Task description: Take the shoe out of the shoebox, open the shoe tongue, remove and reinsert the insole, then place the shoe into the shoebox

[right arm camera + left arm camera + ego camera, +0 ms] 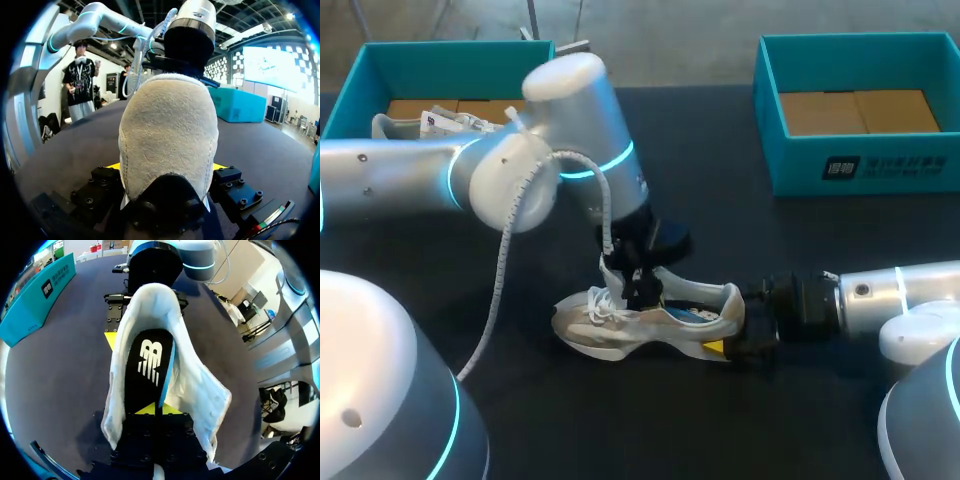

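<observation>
Dark table (740, 230) — white shoe (640, 325) mid-table | right fingers (227, 184) pinching its heel (170, 135) from both sides | left fingers (150, 409) down in its opening, over insole (147, 365) — state unclear

The shoe (169, 135) is showing a pale heel that looks like fuzzy, napped suede with fine stitching. Its insole (149, 365) is lying matt black with a flat white print. The right gripper (166, 166) is showing matt black blocks studded with small screws; whether they are metal or hard plastic is not clear. The left arm (570, 100) and right arm (910, 290) are shining smooth and glossy. The cable (503, 250) is wearing ribbed white plastic wrap. The table (720, 220) is looking dark, matt and faintly fibrous. The box (860, 165) is showing matt teal card walls and a plain brown cardboard floor.
</observation>
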Motion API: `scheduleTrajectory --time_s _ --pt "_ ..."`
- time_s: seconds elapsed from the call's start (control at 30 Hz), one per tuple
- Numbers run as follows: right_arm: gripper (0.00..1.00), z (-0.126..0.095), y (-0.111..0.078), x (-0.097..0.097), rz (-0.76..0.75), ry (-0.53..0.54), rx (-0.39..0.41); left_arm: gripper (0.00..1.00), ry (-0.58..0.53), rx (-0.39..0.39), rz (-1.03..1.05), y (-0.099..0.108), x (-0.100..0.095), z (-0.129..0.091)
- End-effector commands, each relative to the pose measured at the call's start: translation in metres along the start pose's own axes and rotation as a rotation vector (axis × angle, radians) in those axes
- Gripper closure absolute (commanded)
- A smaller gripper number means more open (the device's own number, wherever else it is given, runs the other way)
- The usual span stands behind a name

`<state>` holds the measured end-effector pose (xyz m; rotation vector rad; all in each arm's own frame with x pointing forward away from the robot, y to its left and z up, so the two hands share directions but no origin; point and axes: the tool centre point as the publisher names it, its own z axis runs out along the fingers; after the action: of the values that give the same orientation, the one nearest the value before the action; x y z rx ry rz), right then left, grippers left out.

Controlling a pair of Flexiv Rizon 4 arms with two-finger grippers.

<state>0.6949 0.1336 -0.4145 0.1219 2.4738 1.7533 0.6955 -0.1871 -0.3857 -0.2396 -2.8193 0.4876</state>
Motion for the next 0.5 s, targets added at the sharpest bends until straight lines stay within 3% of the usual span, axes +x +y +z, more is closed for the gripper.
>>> scheduleTrajectory --time_s 0.03,0.5 --pt "1.00 0.001 0.000 0.001 0.000 0.000 0.007 1.00 0.025 0.065 0.011 0.006 0.003 -0.007" --pt "1.00 0.001 0.000 0.001 0.000 0.000 0.007 1.00 0.067 0.172 0.020 0.009 0.008 -0.021"
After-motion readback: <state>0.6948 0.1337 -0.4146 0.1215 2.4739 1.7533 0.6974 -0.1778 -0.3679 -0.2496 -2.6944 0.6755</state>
